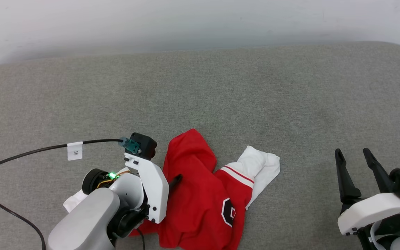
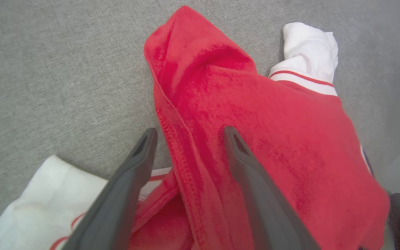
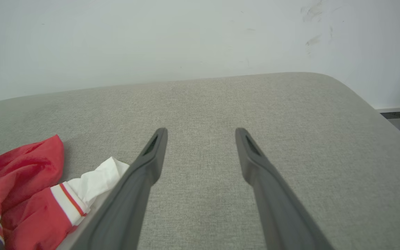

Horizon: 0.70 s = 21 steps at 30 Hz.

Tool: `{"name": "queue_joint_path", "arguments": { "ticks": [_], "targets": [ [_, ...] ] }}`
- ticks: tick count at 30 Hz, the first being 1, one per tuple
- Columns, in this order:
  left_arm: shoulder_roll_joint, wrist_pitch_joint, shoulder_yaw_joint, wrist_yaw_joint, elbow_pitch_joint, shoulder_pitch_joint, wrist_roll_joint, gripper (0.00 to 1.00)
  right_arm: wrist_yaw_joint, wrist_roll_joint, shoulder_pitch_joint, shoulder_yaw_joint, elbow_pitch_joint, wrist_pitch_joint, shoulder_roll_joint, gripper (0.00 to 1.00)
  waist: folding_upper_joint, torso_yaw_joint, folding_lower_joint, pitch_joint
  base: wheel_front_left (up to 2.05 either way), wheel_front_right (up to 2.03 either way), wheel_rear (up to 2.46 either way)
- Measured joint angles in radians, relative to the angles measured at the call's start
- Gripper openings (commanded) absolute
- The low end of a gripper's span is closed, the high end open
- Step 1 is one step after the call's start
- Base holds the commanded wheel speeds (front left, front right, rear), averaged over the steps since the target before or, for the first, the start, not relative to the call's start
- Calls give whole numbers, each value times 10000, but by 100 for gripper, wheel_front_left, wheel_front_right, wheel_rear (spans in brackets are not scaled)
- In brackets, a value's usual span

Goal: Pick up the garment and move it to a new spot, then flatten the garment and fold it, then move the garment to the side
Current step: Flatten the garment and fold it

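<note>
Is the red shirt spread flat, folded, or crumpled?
Crumpled. The shirt lies in a heap with raised folds; its white sleeve is twisted to one side.

The crumpled thin red jersey garment (image 1: 200,194) has white sleeves (image 1: 260,163) with red-and-white striped trim (plus a black-and-white emblem (image 1: 228,212) near the right), on a plain grey woven-fabric bench (image 1: 221,86).
</note>
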Motion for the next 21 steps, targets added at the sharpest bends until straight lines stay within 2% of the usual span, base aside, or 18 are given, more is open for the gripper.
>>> {"name": "queue_joint_path", "arguments": {
  "ticks": [1,2,6,11,17,21],
  "targets": [
    [-23,21,-27,-25,104,-32,2,5,0,10,-14,0,40,-25,0,100,0,-19,0,15,0,0,0],
    [-35,69,-88,-33,219,-63,27,0,0,10,-26,-2,73,-38,0,100,0,-35,0,21,0,0,0],
    [-180,-493,-276,-123,63,-240,479,0,0,12,-44,-67,151,-113,0,100,0,-25,0,-3,0,0,0],
    [-476,-976,-911,-339,-1018,-313,1101,0,0,10,-37,-211,201,-128,0,100,0,152,0,-116,0,0,0],
    [-836,-573,-2284,-748,-2113,504,1360,0,0,8,-26,-194,203,-123,0,100,0,367,0,-288,0,0,0],
    [-880,-73,-3179,-1014,-2180,1244,1204,0,0,8,-22,-148,198,-107,0,100,0,491,0,-307,0,0,0]
  ]
}}
